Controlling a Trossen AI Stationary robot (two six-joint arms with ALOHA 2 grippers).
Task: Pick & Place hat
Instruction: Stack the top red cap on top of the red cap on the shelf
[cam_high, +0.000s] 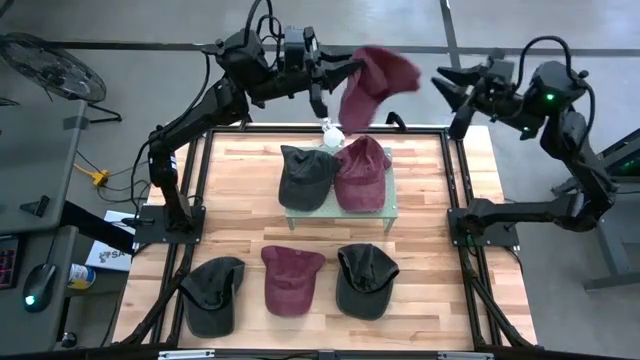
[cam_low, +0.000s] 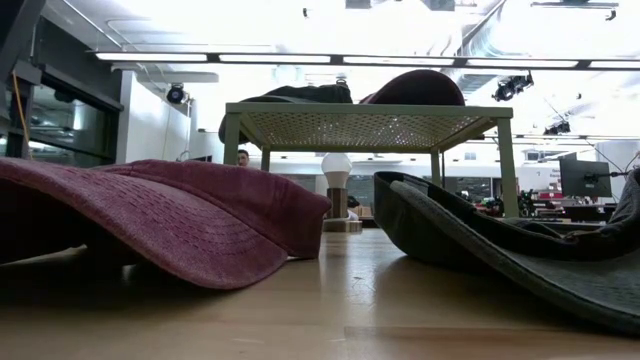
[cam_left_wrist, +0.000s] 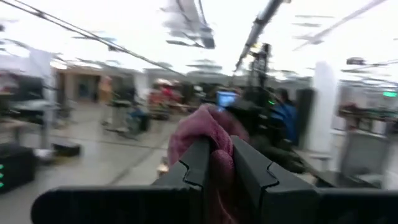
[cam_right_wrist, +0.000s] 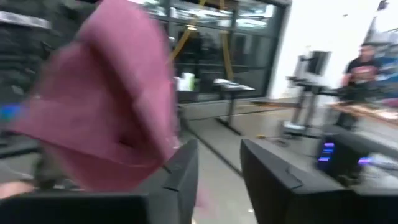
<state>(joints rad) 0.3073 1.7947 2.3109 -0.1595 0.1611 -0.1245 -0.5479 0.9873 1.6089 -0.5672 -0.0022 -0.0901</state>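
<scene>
While both arms are raised beyond the far edge of the wooden worktop (cam_high: 430, 215), the maroon hat (cam_high: 372, 84) under transfer hangs in the air between them, above and behind the stand.

Worktop: light wood planks in a black frame. No readable brand, label or writing is found on it or on any hat.

Stand (cam_high: 340, 207): a low greenish platform with a perforated top sits at mid-worktop. A dark hat (cam_high: 303, 175) and a maroon hat on the stand (cam_high: 360, 172) lie on it side by side, touching.

Front row: three hats lie on the worktop near the front edge, apart from one another: a dark hat at front left (cam_high: 212, 292), a maroon hat at front centre (cam_high: 290, 279) and a dark hat at front right (cam_high: 364, 279).

Left end effector (cam_high: 322, 90): its fingers (cam_left_wrist: 198, 163) are pressed together on maroon fabric, so it is pinching the airborne hat.

Right end effector (cam_high: 450, 85): it is just beside the hat on the opposite side. In the right wrist view its fingers (cam_right_wrist: 266, 167) stand apart with a clear gap, and the hat lies next to one finger; no grip is seen.

Small white lamp-like object (cam_high: 333, 134): it stands on the worktop behind the stand.

Background: a person's head shows far off in the low view; screens there cannot be read.
</scene>
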